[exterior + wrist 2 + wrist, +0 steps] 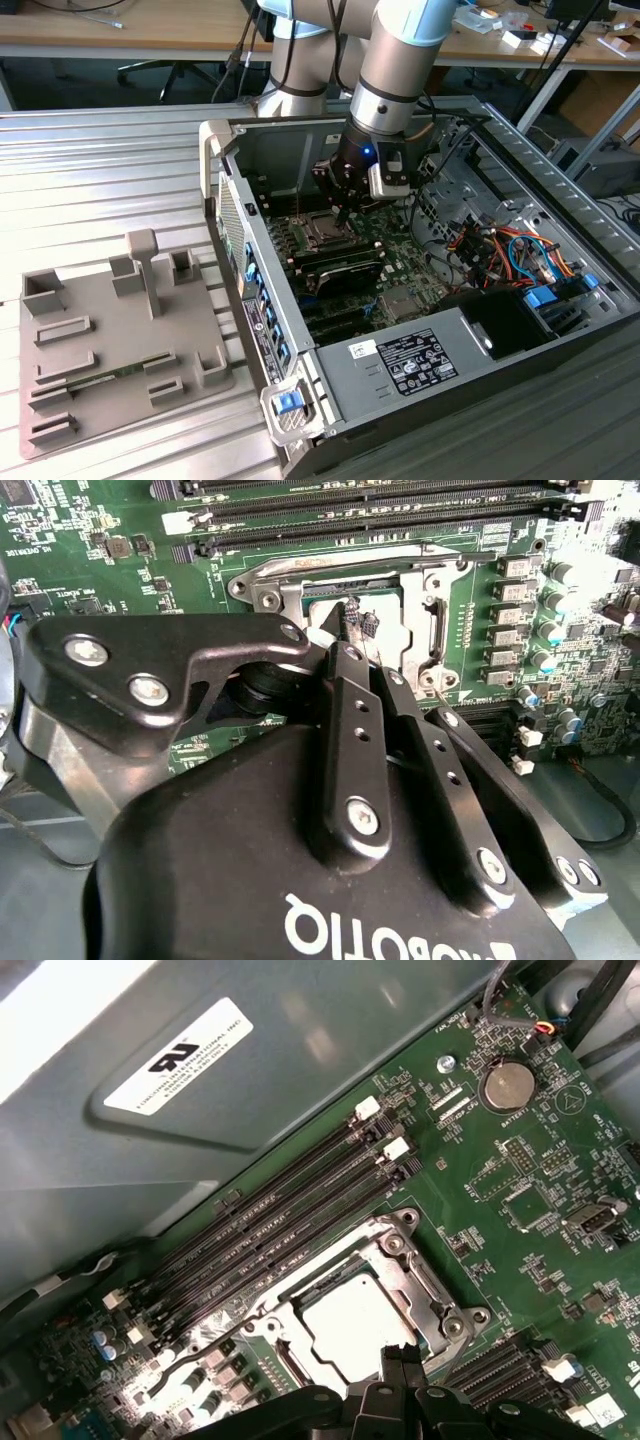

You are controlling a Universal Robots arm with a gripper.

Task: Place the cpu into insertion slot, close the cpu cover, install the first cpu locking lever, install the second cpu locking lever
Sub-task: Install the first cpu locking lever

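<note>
Silvery cpu [345,1325] lies flat within the open middle of the cover [425,1275], which is lowered around it on the green motherboard [545,1260]. Black jaws pressed together, nothing visibly held, tips at the cover's edge. Dark memory slots [290,1220] run just beside the cover.

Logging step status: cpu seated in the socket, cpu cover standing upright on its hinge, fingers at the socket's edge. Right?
Not quite. The cpu cover is not upright. In the first wrist view it lies flat, a silvery frame around the top of the cpu. The rest of your statement holds.
</note>
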